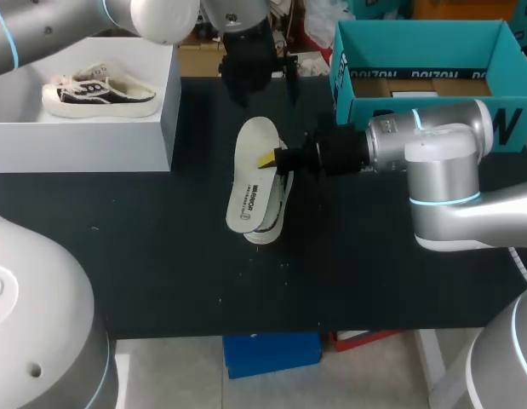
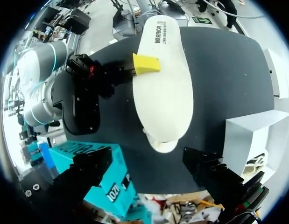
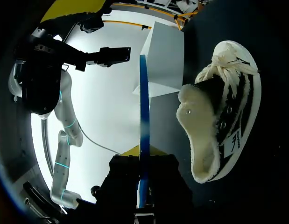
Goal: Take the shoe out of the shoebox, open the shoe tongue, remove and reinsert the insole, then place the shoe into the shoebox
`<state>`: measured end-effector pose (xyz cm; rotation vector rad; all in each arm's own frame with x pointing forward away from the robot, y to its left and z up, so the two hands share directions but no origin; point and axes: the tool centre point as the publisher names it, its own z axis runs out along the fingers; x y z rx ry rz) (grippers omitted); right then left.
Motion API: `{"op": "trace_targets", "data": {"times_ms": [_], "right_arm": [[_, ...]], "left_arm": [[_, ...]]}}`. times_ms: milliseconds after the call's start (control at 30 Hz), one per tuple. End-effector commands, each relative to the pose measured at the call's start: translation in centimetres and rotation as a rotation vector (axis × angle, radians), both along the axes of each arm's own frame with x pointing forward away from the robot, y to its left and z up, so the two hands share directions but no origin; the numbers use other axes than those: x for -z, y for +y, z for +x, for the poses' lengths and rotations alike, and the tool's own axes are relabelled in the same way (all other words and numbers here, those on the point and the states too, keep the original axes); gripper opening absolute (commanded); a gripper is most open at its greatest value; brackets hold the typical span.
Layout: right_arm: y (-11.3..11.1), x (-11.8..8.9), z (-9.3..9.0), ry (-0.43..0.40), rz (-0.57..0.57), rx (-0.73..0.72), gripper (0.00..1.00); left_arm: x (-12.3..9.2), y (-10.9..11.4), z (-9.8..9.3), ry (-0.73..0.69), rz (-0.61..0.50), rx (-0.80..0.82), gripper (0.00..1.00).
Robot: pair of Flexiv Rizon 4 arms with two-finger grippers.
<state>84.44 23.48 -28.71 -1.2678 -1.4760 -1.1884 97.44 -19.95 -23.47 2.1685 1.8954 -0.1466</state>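
Note:
My right gripper [image 1: 270,159] is shut on the edge of a white insole [image 1: 250,175] and holds it well above the table. Under the insole lies a black and cream shoe [image 1: 276,217]. In the right wrist view the insole [image 3: 143,126] shows edge-on between the fingers of the right gripper [image 3: 143,161], and the shoe [image 3: 223,116] stands on its sole below it. My left gripper [image 1: 261,83] hangs open over the far end of the insole. In its own view the left gripper [image 2: 148,157] looks down on the insole [image 2: 165,84], with nothing between its fingers. The teal shoebox [image 1: 348,81] stands at the back right.
A white box [image 1: 118,128] at the back left carries a second shoe [image 1: 97,89]. The black table [image 1: 161,256] has bare surface toward the front edge.

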Motion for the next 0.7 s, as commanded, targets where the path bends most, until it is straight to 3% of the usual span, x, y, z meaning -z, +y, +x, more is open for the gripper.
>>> {"op": "trace_targets", "data": {"times_ms": [33, 367, 700], "right_arm": [[0.1, 0.0, 0.0, 0.001, -0.002, 0.002, 0.00], [0.1, 0.0, 0.0, 0.001, -0.002, 0.002, 0.00], [0.1, 0.0, 0.0, 0.001, -0.002, 0.002, 0.00]], "left_arm": [[0.2, 0.0, -0.3, 0.003, 0.001, 0.001, 1.00], [-1.6, 0.8, -3.2, -0.008, 0.004, 0.016, 1.00], [-1.0, 2.0, -7.2, 0.009, -0.008, 0.015, 1.00]]}}
